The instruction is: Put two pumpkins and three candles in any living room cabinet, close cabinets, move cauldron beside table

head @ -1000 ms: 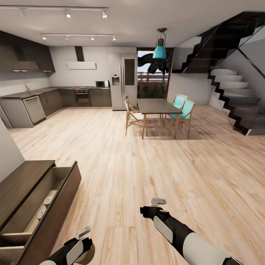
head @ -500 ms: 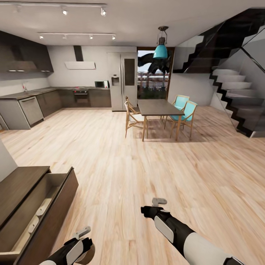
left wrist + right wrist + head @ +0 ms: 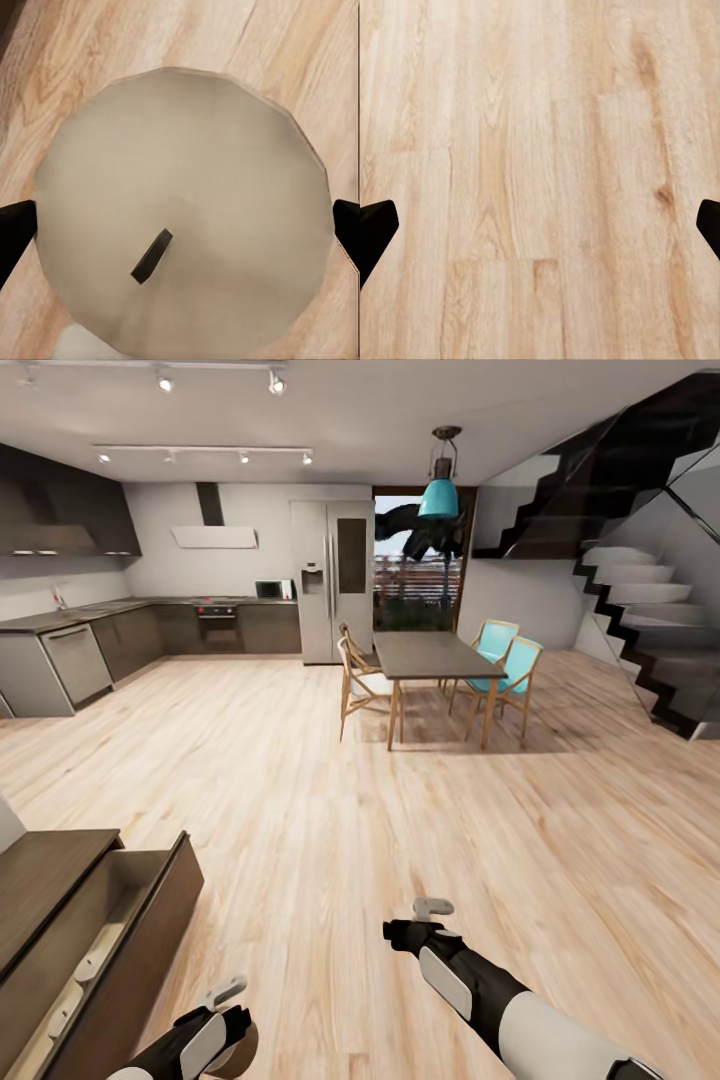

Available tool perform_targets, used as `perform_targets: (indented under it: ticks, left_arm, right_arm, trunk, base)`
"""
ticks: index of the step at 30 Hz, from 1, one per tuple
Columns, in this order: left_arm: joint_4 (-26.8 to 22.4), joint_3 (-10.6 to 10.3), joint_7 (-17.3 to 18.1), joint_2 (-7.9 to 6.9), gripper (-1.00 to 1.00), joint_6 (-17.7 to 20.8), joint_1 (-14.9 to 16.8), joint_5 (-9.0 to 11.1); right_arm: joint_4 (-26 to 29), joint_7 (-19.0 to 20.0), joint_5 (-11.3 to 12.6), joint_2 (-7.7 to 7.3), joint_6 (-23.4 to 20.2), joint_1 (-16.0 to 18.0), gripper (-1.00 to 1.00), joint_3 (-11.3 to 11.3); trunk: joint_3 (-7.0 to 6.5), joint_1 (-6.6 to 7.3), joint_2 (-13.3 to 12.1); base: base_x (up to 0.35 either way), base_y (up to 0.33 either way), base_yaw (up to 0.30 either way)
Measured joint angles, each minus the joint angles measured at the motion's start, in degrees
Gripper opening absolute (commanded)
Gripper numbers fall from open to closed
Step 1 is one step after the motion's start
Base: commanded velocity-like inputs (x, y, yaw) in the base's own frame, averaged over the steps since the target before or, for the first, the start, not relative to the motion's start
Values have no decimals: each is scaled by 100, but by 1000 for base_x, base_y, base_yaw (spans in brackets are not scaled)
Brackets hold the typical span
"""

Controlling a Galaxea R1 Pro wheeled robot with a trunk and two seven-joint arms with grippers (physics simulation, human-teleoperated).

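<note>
Dark-topped wooden-legged dining table far across bare plank floor, dark-brown low cabinet drawer open, left gripper clasping stubby pale candle wick-up, right gripper spread wide, holding nothing.

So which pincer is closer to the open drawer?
Left. The left pincer sits just beside the drawer; the right pincer is farther off over bare floor.

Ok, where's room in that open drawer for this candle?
The drawer's far end, between its end wall and the two candles, is bare; its near end is bare too, as far as seen. The cabinet top alongside is bare too. Your left hand holds the candle.
</note>
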State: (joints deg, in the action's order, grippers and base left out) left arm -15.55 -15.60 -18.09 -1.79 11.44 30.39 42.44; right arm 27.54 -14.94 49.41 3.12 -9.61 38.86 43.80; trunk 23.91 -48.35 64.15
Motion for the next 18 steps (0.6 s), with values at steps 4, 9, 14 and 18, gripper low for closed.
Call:
perform_targets:
  ticks: [4, 9, 14, 18]
  left_arm:
    - [0, 0, 0, 0, -100, 0, 0, 0]
    - [0, 0, 0, 0, -100, -2, 0, 0]
    - [0, 0, 0, 0, -100, 0, 0, -1]
    - [0, 0, 0, 0, -100, -3, 0, 0]
  right_arm:
    - [0, -2, -6, 0, 0, 0, 100, 0]
    - [-1, 3, -13, 0, 8, 1, 100, 0]
    - [-4, 4, -11, 0, 12, 0, 100, 0]
    - [-2, 4, -38, 6, 9, 0, 100, 4]
  trunk:
    - [0, 0, 0]
    - [0, 0, 0]
    - [0, 0, 0]
    - [0, 0, 0]
  base:
    - [302, 0, 0]
    - [320, 0, 0]
    - [323, 0, 0]
    - [323, 0, 0]
